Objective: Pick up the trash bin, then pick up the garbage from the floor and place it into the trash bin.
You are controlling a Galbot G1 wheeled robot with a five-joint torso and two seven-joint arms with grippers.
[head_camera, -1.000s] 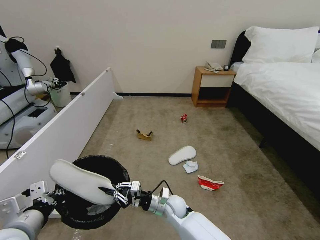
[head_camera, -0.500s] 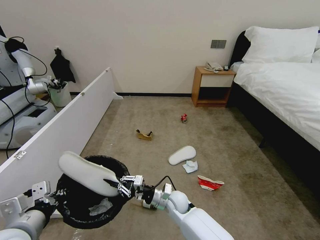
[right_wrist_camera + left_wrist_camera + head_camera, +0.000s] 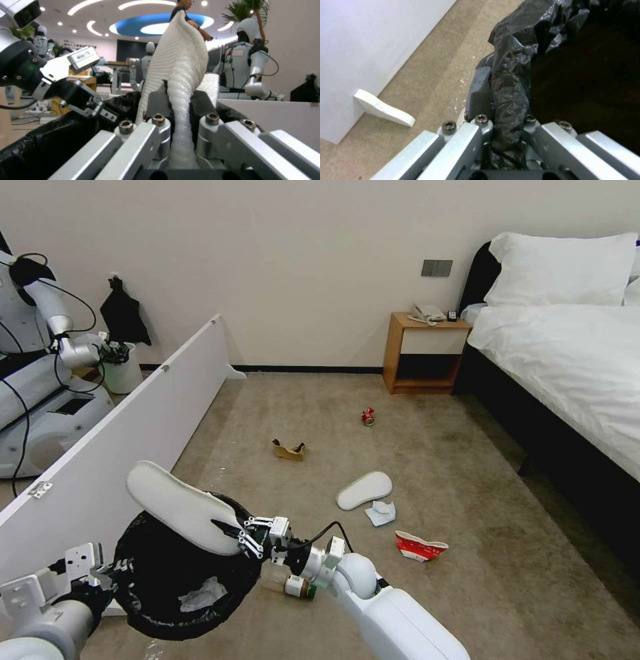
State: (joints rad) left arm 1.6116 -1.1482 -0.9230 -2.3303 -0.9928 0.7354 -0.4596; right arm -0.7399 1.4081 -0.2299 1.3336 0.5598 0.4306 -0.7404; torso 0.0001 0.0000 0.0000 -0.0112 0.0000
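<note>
- Slipper [image 3: 181,507], clamped in the right gripper [image 3: 235,535], has tilted up over the trash bin [image 3: 167,593]; release looks near.
- Left gripper [image 3: 110,573] stays pinched on the bin's rim.

The mouth of the trash bin [image 3: 167,587] is half barred: a white slipper [image 3: 180,507] lies slanted over its far rim, clamped in the right tool [image 3: 235,537], while the left tool [image 3: 110,572] pinches the black liner at the rim's left side. Only the near part of the opening is free. Left of the bin, a white partition board [image 3: 133,440] walls off that side of the floor. A bottle [image 3: 293,585] lies on the carpet just under the right arm. Toward the bed [image 3: 567,373], open carpet runs wide, broken by the second slipper [image 3: 364,490], a tissue [image 3: 381,513], a crushed carton [image 3: 420,547], torn cardboard [image 3: 289,449] and a can [image 3: 367,416].
</note>
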